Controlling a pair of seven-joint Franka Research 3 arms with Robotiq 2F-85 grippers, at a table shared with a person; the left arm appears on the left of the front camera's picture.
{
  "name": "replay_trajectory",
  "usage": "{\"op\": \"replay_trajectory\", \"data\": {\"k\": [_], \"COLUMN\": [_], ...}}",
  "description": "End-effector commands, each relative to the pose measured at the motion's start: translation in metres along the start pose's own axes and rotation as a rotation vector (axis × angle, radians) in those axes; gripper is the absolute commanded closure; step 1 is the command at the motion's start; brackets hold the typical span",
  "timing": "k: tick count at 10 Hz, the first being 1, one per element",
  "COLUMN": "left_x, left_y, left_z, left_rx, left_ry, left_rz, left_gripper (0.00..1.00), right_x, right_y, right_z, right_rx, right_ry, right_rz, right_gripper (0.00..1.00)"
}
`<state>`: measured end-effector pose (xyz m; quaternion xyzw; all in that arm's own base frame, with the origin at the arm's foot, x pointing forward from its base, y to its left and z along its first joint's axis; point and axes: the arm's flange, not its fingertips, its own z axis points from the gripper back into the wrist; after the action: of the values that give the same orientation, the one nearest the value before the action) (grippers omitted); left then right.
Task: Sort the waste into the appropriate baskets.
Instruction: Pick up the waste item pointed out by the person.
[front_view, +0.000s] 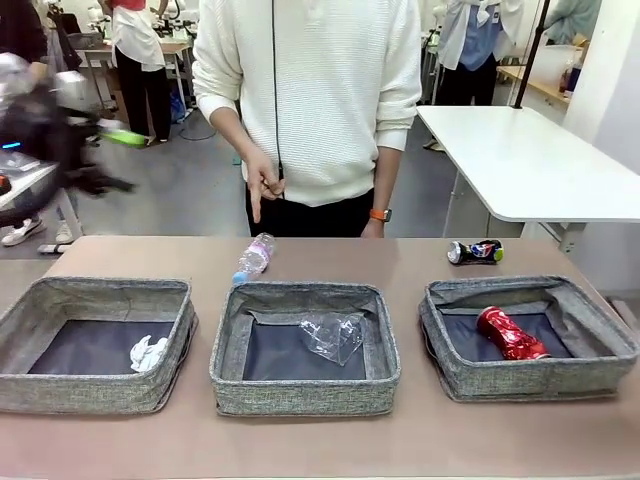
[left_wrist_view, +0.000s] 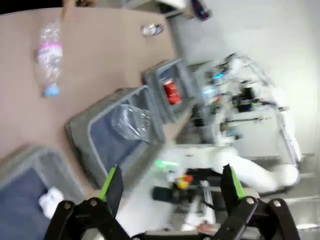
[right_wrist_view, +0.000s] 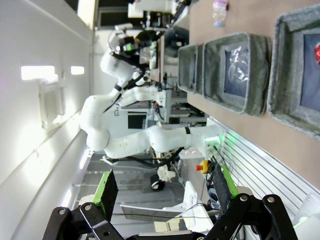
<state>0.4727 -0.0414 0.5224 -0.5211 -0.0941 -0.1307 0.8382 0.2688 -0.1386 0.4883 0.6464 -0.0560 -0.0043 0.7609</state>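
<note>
Your robot's left hand (left_wrist_view: 172, 181) is spread wide, its green-padded fingers (left_wrist_view: 109, 181) well apart with nothing between them. It is held up clear of the counter (front_view: 320, 445), looking slantwise across the baskets. The right hand (right_wrist_view: 165, 186) is spread just as wide and is also empty, held clear of the counter and looking along its near edge. On the counter you have three grey baskets in a row along the near edge. The left basket (front_view: 90, 392) holds the crumpled white paper ball (front_view: 148, 353), which lies toward its near right corner. The middle basket (front_view: 305, 397) holds the clear crushed plastic cup (front_view: 333, 335), toward its right side. The right basket (front_view: 530, 380) holds the crushed red can (front_view: 511, 334), lying on its side on the dark bottom. Two pieces lie loose on the counter. The clear bottle (front_view: 254, 257) lies on its side between the middle basket and the far edge, with its blue cap just beside that basket's far left corner. The crushed dark-blue can (front_view: 475, 251) lies near the far edge behind the right basket, apart from it. A person (front_view: 310, 90) in a white sweater stands at the far edge. One of the person's hands (front_view: 262, 185) hangs above the bottle with its fingers pointing down, and the other arm, wearing an orange wristband (front_view: 380, 214), hangs down at the far edge.
</note>
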Motion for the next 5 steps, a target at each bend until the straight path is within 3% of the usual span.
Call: {"op": "replay_trajectory", "data": {"k": [1, 3, 5], "left_x": [0.045, 0.044, 0.035], "left_y": [-0.018, -0.024, -0.012], "left_z": [-0.076, -0.151, -0.186], "left_rx": [0.388, 0.744, 1.004], "left_ry": [0.076, 0.086, 0.149], "left_rz": [-0.057, -0.178, -0.293], "left_gripper": [0.0, 0.0, 0.0], "right_x": [0.001, 0.001, 0.001], "right_y": [0.002, 0.002, 0.002], "right_z": [-0.001, -0.001, -0.001], "right_rx": [0.009, 0.009, 0.009], "right_ry": [-0.011, -0.011, -0.011], "right_rz": [0.012, 0.012, 0.012], "right_gripper": [0.0, 0.0, 0.0]}}
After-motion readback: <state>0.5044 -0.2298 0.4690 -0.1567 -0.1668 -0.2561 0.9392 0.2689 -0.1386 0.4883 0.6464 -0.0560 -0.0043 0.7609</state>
